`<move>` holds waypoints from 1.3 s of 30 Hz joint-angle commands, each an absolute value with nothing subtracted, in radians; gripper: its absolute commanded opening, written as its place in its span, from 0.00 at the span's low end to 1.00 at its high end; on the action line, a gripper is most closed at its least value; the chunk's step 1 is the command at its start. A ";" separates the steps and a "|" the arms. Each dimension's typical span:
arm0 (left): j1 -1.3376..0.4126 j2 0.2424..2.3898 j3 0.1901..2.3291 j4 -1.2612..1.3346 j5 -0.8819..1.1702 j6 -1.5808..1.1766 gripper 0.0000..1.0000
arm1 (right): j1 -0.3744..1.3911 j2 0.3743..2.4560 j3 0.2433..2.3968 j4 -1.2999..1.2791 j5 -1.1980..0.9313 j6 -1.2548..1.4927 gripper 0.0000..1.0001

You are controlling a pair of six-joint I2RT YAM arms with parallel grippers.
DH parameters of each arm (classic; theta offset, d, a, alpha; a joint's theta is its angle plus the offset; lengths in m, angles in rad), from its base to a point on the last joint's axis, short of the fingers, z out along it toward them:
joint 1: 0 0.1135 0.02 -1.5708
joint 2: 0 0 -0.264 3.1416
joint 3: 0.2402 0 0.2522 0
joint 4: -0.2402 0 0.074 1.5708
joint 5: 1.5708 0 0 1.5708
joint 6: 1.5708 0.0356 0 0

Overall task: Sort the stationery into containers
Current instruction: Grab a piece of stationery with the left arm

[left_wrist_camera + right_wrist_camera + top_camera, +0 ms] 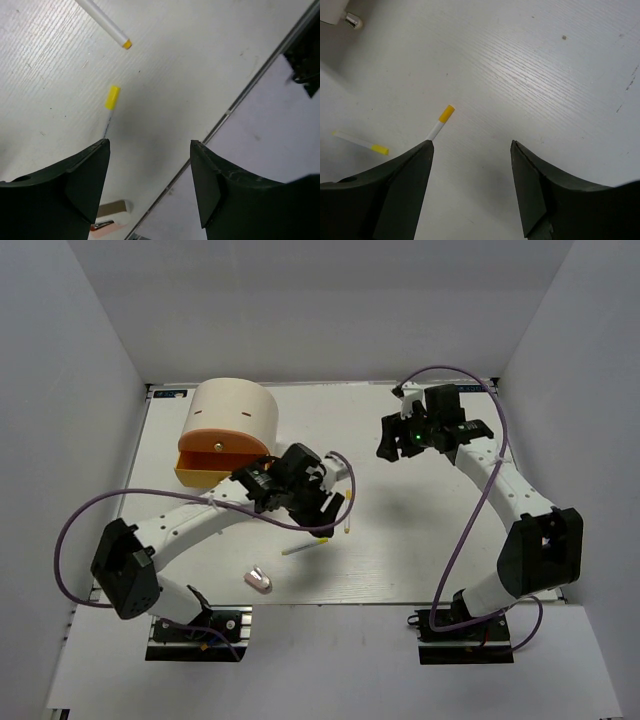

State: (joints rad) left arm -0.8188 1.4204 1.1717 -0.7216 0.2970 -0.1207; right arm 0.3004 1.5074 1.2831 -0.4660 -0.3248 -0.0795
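The cream-beige cylindrical box [235, 410] stands at the back left with its orange drawer [203, 468] pulled out. My left gripper [328, 506] is open and empty above the table, just right of the drawer. Two thin white-and-yellow pens lie beside it: one [347, 516] upright in the top view, one [303, 548] slanted nearer the front. In the left wrist view, one pen [111, 101] lies by my left gripper [150, 145] and the other [106, 24] lies farther off. The pink-white stapler [260, 580] lies near the front edge. My right gripper [390, 442] is open and empty at the back right.
The right wrist view shows both pens, one [441, 120] just past my right gripper [471, 145] and one [364, 143] to its left, with part of my left arm and its metal connector at top left. The table's edge [240, 95] runs close to the stapler [114, 210].
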 commanded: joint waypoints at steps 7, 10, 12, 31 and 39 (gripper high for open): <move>-0.905 1.568 1.160 -0.753 0.046 -0.080 0.75 | 0.252 1.519 1.309 -0.492 -0.416 -0.057 0.69; -0.914 1.618 1.160 -0.762 0.023 -0.069 0.75 | 0.250 1.522 1.293 -0.483 -0.442 -0.054 0.69; -0.914 1.630 1.160 -0.762 0.000 -0.058 0.75 | 0.245 1.520 1.286 -0.483 -0.443 -0.055 0.69; -0.943 1.755 1.066 -0.678 -0.066 -0.037 0.48 | 0.222 1.503 1.253 -0.468 -0.466 -0.037 0.69; -0.953 1.764 1.057 -0.635 -0.043 -0.067 0.18 | 0.218 1.486 1.236 -0.465 -0.465 -0.040 0.69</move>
